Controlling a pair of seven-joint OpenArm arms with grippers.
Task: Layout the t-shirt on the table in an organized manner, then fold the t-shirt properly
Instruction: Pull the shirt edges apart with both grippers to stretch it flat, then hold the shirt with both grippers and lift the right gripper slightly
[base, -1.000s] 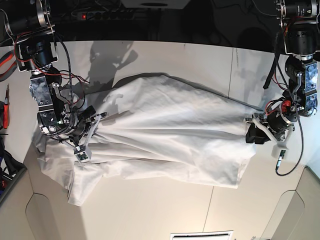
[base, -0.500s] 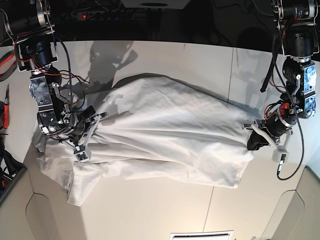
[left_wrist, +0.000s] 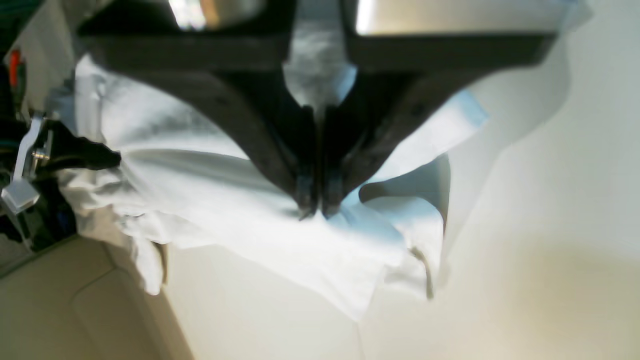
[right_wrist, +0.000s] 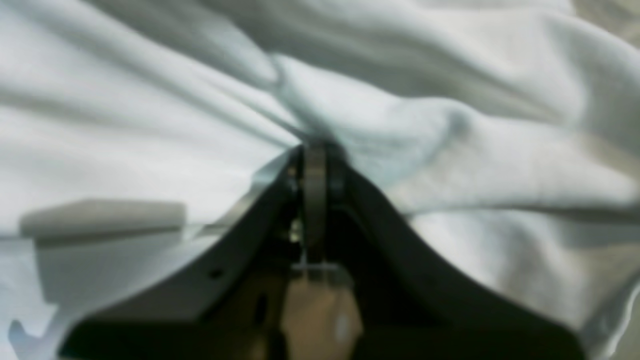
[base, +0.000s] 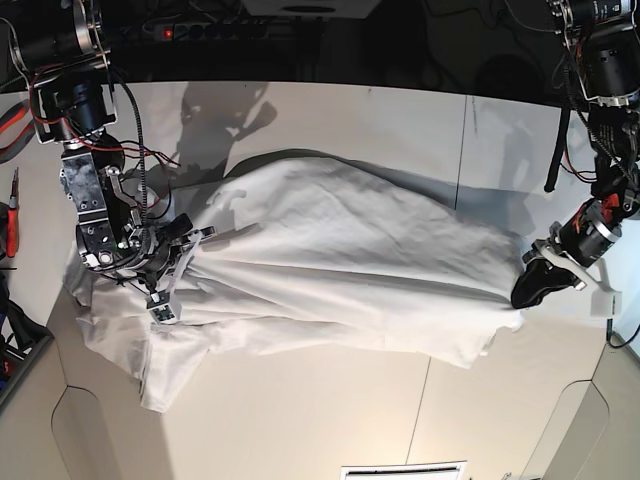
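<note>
Base view: the t-shirt (base: 340, 260) lies stretched long across the table (base: 400, 120), rumpled, between my two arms.
Left gripper (base: 522, 296): my jaws are clamped tight on the shirt's edge at the view's right end.
Right gripper (base: 172, 262): pinched closed on a bunch of cloth at the other end.
Left wrist view: fabric fans out below my closed fingertips (left_wrist: 305, 195).

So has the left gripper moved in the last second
Yes. The left gripper, shut on the t-shirt, has pulled outward, away from the table seam, toward the base view's right edge.
</note>
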